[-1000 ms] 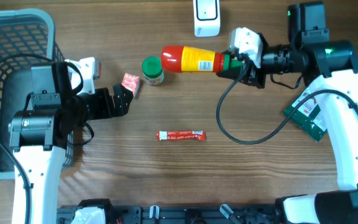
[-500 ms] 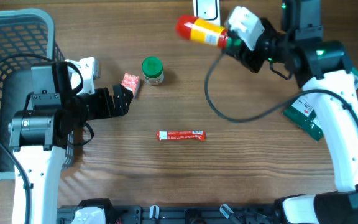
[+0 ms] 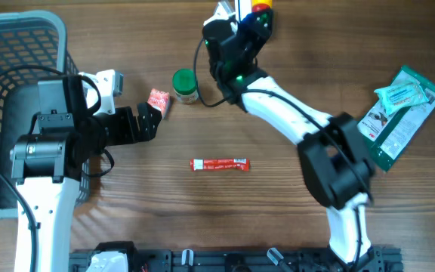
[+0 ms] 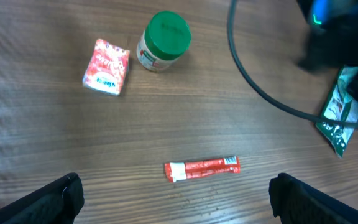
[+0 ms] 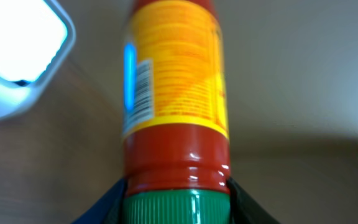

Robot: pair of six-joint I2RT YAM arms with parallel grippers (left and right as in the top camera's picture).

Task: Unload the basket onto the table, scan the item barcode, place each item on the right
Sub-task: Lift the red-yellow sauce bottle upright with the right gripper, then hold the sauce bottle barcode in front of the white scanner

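Bottle: clamped at green cap in right gripper, top centre of overhead view.
Barcode: turned left, toward white scanner just beside (not squarely facing).
Left gripper: jaws wide apart, empty.
Progress: picked up, presented; scan itself unconfirmed.

Mock shop checkout on a wooden table.
A shopping basket, a white scanner and packaged goods (green-lidded jar, red sachet, green pouch) are laid out on it.
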